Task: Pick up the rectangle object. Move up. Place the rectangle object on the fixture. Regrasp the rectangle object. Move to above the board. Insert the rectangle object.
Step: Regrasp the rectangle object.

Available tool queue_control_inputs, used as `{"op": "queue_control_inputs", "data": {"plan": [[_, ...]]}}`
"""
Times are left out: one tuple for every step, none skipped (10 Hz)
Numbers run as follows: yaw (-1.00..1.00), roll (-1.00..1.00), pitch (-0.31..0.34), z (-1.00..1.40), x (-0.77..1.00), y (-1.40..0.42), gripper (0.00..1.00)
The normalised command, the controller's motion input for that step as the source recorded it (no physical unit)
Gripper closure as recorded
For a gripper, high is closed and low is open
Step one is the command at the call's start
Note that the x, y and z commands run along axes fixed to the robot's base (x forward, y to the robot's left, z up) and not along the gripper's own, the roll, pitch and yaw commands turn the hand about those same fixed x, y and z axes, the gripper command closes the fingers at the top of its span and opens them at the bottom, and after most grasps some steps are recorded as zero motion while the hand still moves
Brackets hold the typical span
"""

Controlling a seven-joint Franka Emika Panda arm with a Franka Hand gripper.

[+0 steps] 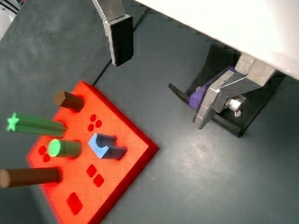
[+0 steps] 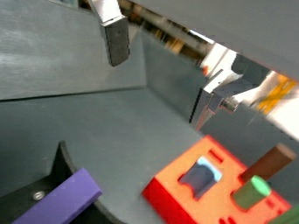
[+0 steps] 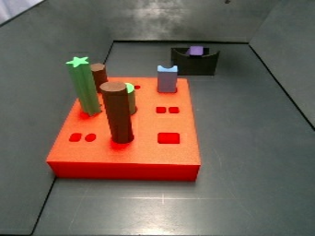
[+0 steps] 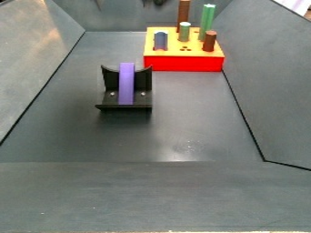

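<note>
Nearest of all, in a side view, the fixture sits out on the open middle of the counter, with the rectangle object lying in its recess, a purple block resting lengthwise and touched by nothing. Beyond it, toward the far edge of the counter, stands the board with its upright pegs.

Up above, the claw hangs well clear of both, fingers spread wide with nothing between them; a wrist view shows one silver finger with its dark pad, and the purple block down in the fixture below, the board off to one side. Neither side view catches the arm.

To my eye the placing step is done and the regrasp is next. That calls for bringing the spread claw down over the fixture, lining the pads along the block's long sides, and closing squarely. A skewed hold would likely make the board's rectangular hole harder to meet.
</note>
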Motion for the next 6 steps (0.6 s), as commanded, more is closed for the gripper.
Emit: {"op": "queue_control_inputs", "data": {"plan": [[0.02,1.00,0.033,0.02,-0.03,-0.05,0.00],[0.03,1.00,0.034,0.04,-0.02,-0.03,0.00],[0.03,1.00,0.030,0.02,-0.03,-0.04,0.00],[0.03,1.00,0.027,0.02,-0.03,-0.04,0.00],[0.03,1.00,0.017,0.01,-0.04,-0.03,0.00],[0.03,1.00,0.014,0.00,-0.04,-0.03,0.00]]}}
